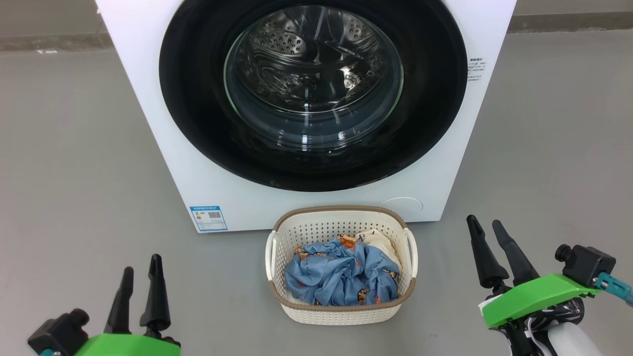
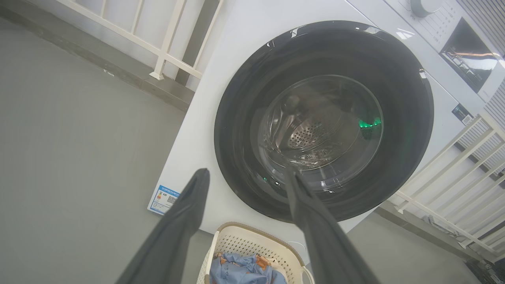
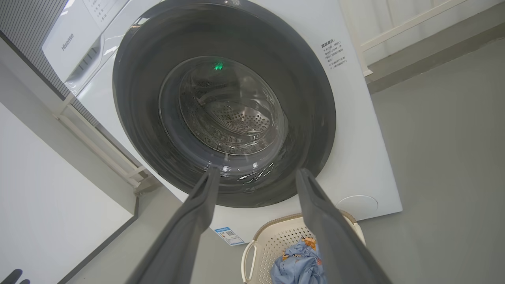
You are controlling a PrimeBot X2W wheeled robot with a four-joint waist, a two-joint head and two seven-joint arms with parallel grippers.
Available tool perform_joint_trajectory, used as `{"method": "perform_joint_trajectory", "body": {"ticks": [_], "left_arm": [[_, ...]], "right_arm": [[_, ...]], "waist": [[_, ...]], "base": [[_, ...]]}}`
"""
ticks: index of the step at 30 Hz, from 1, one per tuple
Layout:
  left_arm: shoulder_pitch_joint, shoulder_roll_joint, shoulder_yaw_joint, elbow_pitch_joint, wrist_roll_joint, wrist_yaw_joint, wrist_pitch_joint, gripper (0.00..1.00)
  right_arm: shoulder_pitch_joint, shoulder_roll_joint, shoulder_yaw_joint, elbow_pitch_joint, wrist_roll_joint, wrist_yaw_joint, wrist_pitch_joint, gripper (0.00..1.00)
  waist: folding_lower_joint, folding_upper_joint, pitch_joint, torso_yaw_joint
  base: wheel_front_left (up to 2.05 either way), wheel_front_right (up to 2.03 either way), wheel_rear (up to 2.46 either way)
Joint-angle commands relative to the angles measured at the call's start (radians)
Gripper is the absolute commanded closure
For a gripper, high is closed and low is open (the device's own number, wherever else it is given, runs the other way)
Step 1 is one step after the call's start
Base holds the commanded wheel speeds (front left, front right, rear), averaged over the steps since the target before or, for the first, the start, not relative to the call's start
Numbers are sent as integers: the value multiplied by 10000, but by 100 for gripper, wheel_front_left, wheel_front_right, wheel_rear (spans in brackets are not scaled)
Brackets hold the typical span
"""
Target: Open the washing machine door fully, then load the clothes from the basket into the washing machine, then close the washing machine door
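Observation:
The white washing machine (image 1: 163, 148) stands ahead with its round black-rimmed door (image 1: 198, 123) shut flat against the front; the steel drum shows through the glass. On the floor before it sits the cream basket (image 1: 341, 311) holding the clothes: blue bear-print fabric (image 1: 336, 277) and a cream piece (image 1: 378, 240). My left gripper (image 1: 142, 263) hovers open at the lower left, well left of the basket. To the basket's right, my right gripper (image 1: 484, 222) is open too. The wrist views look up at the door (image 2: 244, 118) (image 3: 134, 98) and the basket (image 2: 252, 242) (image 3: 276, 240) between empty fingers.
Grey floor (image 1: 74, 163) spreads on both sides of the machine. A blue label sticker (image 1: 208, 218) sits low on the machine's front. White railings (image 2: 165, 43) stand behind the machine, and a white wall panel (image 3: 47, 205) borders one side.

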Motion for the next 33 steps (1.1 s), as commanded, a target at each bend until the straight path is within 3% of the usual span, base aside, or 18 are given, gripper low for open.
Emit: {"method": "perform_joint_trajectory", "body": {"ticks": [1, 33], "left_arm": [[-440, 103, 195, -133, 314, 17, -155, 0], [-703, 396, -255, 53, 3225, 197, -1067, 0]], "right_arm": [[-490, -168, 231, -196, -418, 46, -165, 0], [-944, -488, 1212, 146, -3196, 61, -1076, 0]], "waist": [[0, 0, -6, 11], [0, 0, -17, 36]], "base": [[0, 0, 0], [0, 0, 0]]}}
